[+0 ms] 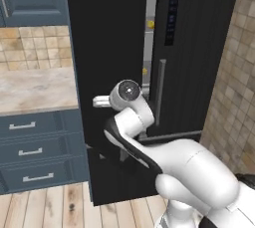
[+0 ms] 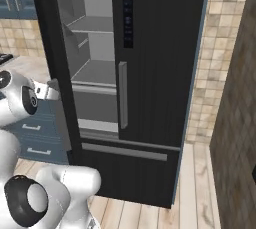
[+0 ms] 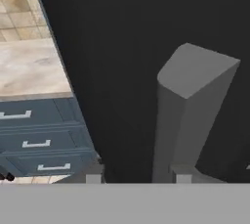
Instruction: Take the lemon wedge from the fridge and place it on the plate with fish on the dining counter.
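In a tiled kitchen the fridge (image 2: 150,73) has its left door (image 1: 107,48) swung out, the gripper (image 3: 134,174) half-open around its vertical handle (image 3: 188,120), lemon (image 1: 150,24) shelved beyond.

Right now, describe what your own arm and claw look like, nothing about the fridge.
The arm is a chain of rounded glossy white shells with dark bands at the joints. A round grey cap with a dark ring sits on the end of one joint; a similar dark disc marks another. The claw shows as two small square grey finger tips. No cables or lettering are visible.
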Controlling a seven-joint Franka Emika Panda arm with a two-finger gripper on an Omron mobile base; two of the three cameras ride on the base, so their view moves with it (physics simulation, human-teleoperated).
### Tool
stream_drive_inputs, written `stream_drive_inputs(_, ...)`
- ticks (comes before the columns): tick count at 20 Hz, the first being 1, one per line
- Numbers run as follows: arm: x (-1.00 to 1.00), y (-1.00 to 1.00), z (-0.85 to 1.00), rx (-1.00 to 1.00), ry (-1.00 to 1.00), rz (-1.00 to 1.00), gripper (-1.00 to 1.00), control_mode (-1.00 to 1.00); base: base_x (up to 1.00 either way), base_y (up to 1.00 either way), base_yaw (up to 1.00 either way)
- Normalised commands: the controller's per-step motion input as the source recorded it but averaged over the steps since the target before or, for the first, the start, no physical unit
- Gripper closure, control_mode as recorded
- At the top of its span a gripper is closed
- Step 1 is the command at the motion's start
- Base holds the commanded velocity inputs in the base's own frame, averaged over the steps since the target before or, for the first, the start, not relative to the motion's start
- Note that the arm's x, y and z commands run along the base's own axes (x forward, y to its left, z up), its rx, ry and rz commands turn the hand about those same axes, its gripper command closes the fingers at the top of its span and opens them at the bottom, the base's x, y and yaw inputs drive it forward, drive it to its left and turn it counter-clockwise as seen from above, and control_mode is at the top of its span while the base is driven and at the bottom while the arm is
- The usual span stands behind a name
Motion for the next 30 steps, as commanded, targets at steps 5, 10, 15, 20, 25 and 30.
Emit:
stream_drive_inputs(5,-0.98,0.98,-0.02,-0.13,0.09,0.02,-1.00,-1.00,0.00,0.00,0.00)
stream_drive_inputs(10,-1.00,0.24,-0.30,-0.07,-0.16,0.06,-1.00,-1.00,0.00,0.00,0.00)
stream_drive_inputs(15,-0.98,-0.89,0.82,0.12,-0.39,0.12,-1.00,-1.00,0.00,0.00,0.00)
stream_drive_inputs(20,-0.51,-1.00,0.51,0.22,-0.25,0.19,-1.00,-1.00,0.00,0.00,0.00)
stream_drive_inputs(25,0.05,-1.00,0.00,0.17,-0.08,0.29,-1.00,-1.00,0.00,0.00,0.00)
stream_drive_inputs(30,0.23,-1.00,0.00,0.28,0.03,0.26,-1.00,-1.00,0.00,0.00,0.00)
